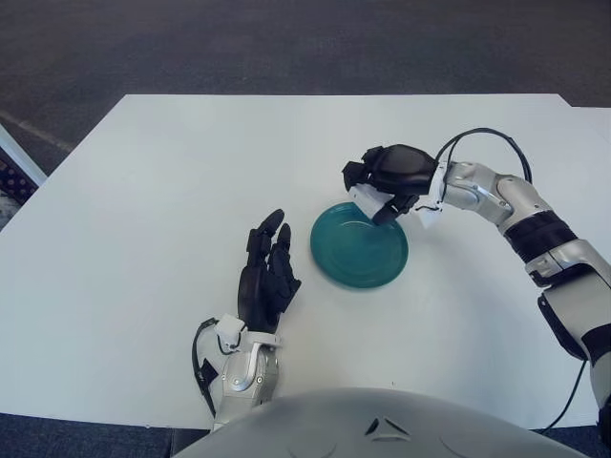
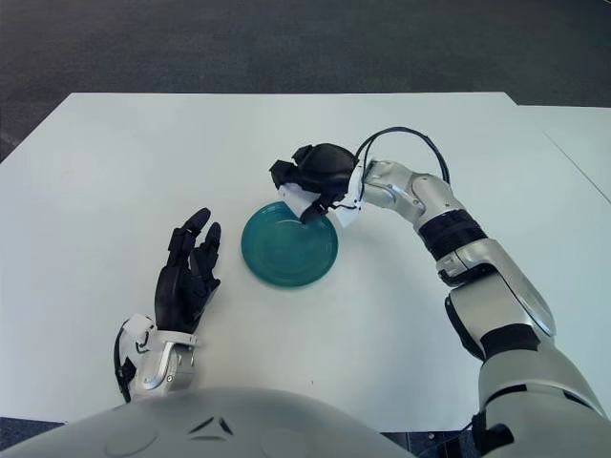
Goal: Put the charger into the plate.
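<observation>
Under the right hand (image 1: 387, 181), whose black fingers grip a small white charger (image 1: 367, 200), sits the round teal plate (image 1: 359, 250); left hand (image 1: 266, 275) open beside it.

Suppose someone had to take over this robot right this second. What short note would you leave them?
Right robot hand: closed on the white charger, held over the far rim of the green plate.
Left robot hand: idle, fingers spread, holding nothing, showing just left of the plate.
Done: charger is picked up and brought to the plate.
Left: lower it onto the plate, let go, pull the right robot hand away.
</observation>
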`<action>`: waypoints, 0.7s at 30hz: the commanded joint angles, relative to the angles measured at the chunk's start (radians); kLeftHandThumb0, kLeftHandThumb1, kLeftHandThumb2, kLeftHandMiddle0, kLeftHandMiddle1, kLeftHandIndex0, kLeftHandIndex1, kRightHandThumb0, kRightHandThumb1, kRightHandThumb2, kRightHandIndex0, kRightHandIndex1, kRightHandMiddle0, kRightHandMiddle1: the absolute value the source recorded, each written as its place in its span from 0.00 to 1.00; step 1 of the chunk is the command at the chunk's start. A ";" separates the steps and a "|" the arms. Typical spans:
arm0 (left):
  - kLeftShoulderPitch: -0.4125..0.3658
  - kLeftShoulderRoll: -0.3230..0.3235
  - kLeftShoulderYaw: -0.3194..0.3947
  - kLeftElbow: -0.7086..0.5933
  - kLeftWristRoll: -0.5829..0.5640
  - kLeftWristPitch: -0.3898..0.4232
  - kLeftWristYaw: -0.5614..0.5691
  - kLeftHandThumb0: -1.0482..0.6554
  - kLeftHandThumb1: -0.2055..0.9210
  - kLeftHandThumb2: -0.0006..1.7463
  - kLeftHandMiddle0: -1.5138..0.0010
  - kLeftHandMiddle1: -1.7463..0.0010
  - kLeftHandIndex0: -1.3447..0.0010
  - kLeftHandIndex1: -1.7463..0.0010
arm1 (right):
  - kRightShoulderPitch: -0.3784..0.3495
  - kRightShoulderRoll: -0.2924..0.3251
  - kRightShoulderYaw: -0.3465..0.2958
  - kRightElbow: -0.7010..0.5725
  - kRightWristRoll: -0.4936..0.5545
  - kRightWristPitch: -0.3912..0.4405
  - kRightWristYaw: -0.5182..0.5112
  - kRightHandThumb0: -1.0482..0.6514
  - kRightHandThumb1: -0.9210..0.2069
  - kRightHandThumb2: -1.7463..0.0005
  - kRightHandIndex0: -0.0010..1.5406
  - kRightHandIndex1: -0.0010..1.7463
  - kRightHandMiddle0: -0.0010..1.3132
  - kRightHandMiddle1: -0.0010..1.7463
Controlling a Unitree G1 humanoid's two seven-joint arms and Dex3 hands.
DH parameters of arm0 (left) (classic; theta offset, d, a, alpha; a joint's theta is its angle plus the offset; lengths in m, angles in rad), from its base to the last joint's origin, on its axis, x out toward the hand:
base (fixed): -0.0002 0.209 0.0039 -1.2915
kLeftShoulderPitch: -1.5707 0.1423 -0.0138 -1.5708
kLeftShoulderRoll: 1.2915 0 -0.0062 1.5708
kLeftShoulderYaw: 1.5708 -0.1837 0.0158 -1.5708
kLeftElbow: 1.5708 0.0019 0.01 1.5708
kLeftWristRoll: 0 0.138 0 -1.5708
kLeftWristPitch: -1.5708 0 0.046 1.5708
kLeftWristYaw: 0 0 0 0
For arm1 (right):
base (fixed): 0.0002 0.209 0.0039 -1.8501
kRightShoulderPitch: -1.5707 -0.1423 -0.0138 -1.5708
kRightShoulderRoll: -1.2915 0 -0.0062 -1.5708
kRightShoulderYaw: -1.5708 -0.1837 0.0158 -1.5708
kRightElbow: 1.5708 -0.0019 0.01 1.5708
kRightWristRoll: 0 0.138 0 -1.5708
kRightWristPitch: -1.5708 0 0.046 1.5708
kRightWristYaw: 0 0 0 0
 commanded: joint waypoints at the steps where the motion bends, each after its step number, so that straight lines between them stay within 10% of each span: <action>1: -0.020 -0.059 -0.002 -0.006 0.003 0.003 0.015 0.14 1.00 0.46 0.79 0.99 1.00 0.54 | 0.015 0.006 0.001 -0.037 -0.010 0.006 0.011 0.32 0.00 0.59 0.71 1.00 0.68 1.00; 21: -0.014 -0.066 -0.014 -0.012 0.015 -0.004 0.033 0.14 1.00 0.46 0.79 1.00 1.00 0.56 | 0.082 0.034 0.051 -0.048 -0.054 0.007 0.051 0.32 0.00 0.58 0.68 1.00 0.66 1.00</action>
